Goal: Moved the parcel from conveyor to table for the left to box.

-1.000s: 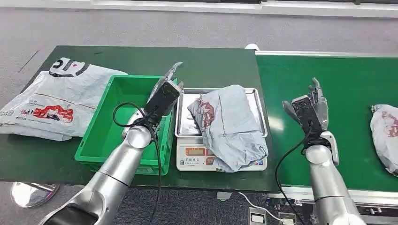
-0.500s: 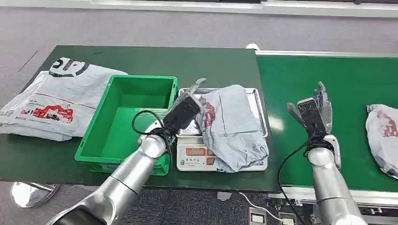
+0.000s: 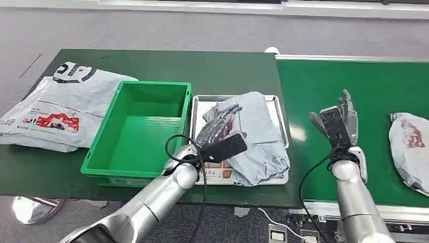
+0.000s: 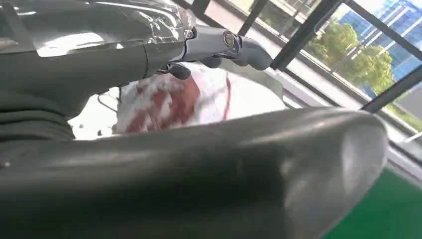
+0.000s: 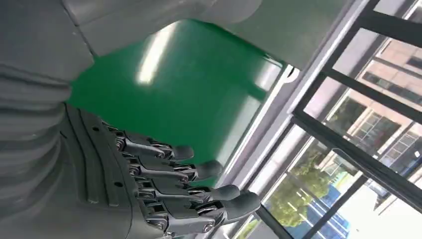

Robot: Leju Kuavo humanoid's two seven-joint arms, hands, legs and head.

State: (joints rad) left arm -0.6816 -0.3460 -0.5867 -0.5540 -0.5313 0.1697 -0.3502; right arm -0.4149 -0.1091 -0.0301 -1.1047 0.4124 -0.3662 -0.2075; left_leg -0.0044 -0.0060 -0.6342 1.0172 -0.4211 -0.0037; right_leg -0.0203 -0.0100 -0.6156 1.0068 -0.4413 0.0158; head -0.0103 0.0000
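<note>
Reaching with left hand, fingers spread on parcel; right hand empty at 3 o'clock. Risk: parcel overhangs scale, I may drag it off.

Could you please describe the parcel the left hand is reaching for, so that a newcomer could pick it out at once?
On the dark green table, right of the green bin, stands a scale with a steel tray. The parcel is the crumpled grey bag with red print lying on that tray under the left hand; the other bags lie elsewhere.
</note>
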